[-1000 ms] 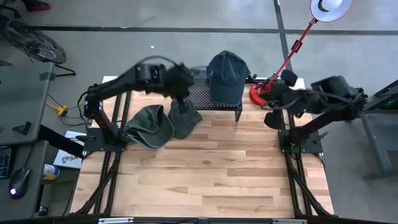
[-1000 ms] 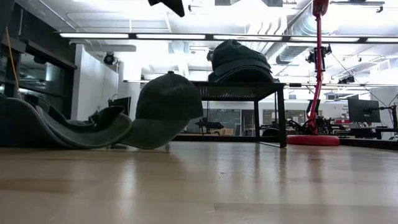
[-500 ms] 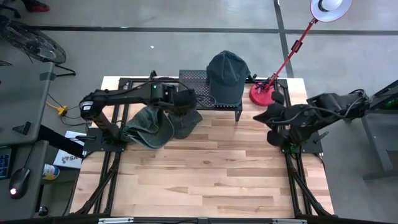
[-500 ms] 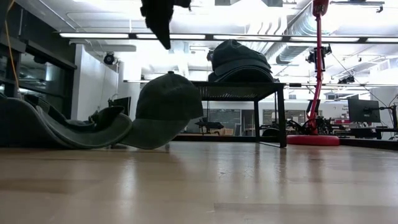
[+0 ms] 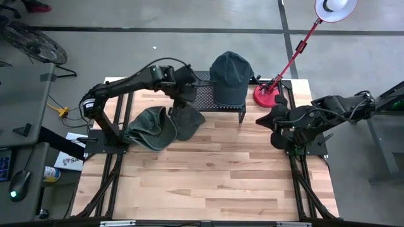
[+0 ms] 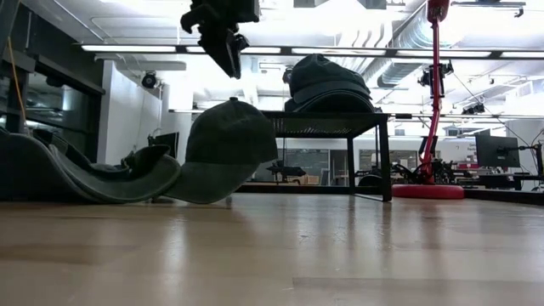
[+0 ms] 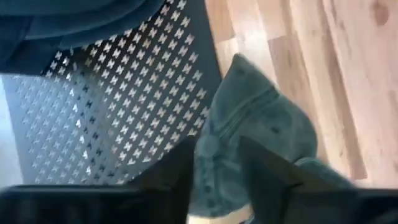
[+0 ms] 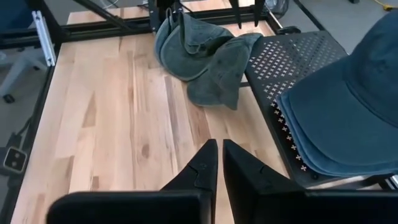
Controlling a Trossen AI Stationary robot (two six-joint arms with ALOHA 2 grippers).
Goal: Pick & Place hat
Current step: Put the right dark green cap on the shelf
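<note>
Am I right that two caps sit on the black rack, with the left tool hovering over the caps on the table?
Yes: at least two caps sit on the black rack, as the right wrist view shows. The left tool does hover over the caps on the table.

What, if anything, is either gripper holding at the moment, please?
Nothing: the left gripper hangs open above the hats, and the right gripper is shut, empty.

You have a red lamp (image 5: 287,63) standing at the table's (image 5: 208,176) far right corner. Off to the left, a black fan stands on the floor.
</note>
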